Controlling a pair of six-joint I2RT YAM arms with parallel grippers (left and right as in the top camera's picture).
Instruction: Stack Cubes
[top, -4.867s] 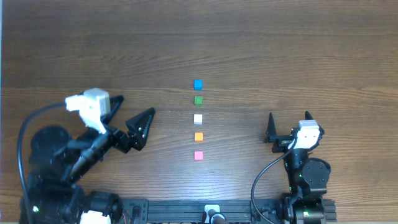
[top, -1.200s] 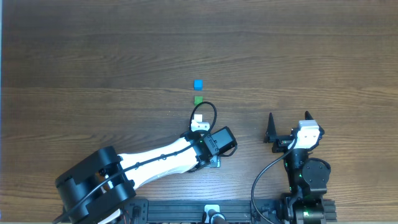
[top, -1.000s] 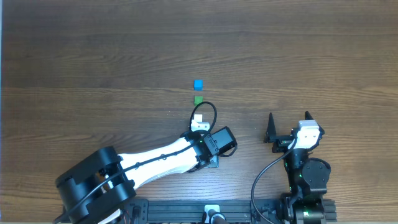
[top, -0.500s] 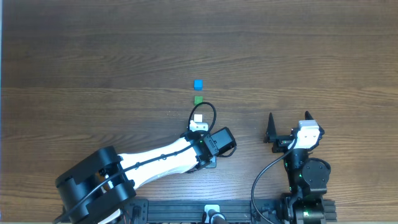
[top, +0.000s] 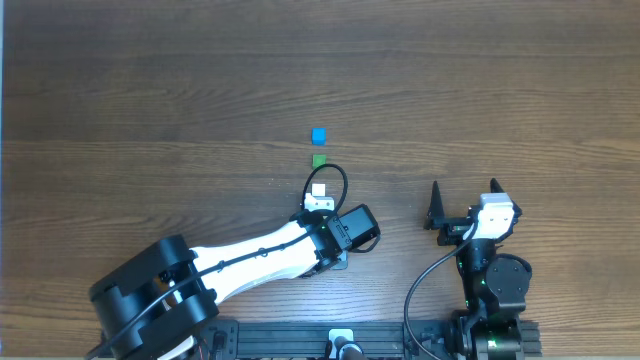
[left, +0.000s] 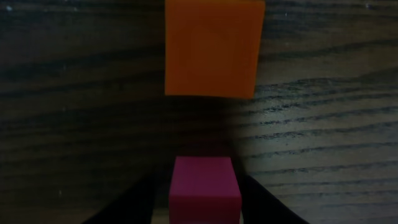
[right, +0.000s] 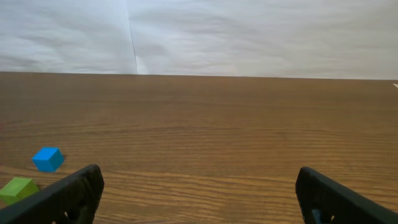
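left end effector (left: 204, 182) is clenched on the pink cube (left: 204, 198), with the orange cube (left: 212, 46) just beyond it on the worktop (top: 500, 80). right end effector (right: 199, 175) rests released, well apart from the green cube (top: 319, 160) and blue cube (top: 318, 135).

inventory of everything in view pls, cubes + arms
blue cube: 1, blue, mid-table, farthest from the arm bases
green cube: 1, green, on the table next to the blue cube, on the base side, apart from it
orange cube: 1, orange, on the table just ahead of the left gripper
pink cube: 1, magenta-pink, between the left gripper's fingers
white patch: 1, white, inside the left wrist's cable loop; cube or arm part, cannot tell
table: 1, dark brown wood
wall: 1, white, behind the table's far edge
left gripper: 1, black, fingers against both sides of the pink cube
right gripper: 1, black, open, at the table's right
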